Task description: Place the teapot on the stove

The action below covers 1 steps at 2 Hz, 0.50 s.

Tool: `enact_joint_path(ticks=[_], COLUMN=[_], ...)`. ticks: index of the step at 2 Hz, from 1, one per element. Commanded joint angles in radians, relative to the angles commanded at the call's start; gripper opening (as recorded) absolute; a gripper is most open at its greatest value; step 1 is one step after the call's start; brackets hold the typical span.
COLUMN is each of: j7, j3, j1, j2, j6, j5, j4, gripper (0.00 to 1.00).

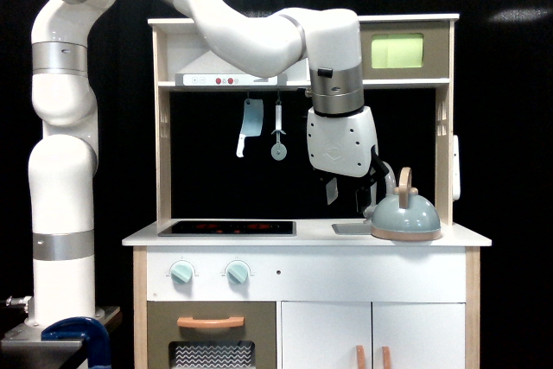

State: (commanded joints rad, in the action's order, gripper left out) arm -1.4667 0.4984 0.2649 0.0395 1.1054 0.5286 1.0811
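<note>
The teapot [404,215], grey-blue with a tan arched handle and tan base rim, stands upright on the white counter at the exterior view's right, beside the sink. The stove [227,228], a flat black panel with red rings, lies on the counter's left part with nothing on it. My gripper [348,197] hangs just left of the teapot, a little above the counter, fingers pointing down. It is open, with nothing between the fingers. The right finger is close to the teapot's left side; I cannot tell whether it touches.
A grey sink basin [349,228] lies under the gripper, and the faucet [384,169] is partly hidden behind it. A toy cleaver [250,125] and a pizza cutter [278,137] hang under the shelf. The microwave [396,50] sits at the top right. Wooden side posts frame the counter.
</note>
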Motion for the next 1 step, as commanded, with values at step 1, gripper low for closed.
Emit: enact_joint_path(ticks=[1], j7=[0.003], j3=[-0.037], j1=[-0.049], j2=[0.103], j6=[0.07], j5=[0.077], j4=[0.145], gripper=[1.0])
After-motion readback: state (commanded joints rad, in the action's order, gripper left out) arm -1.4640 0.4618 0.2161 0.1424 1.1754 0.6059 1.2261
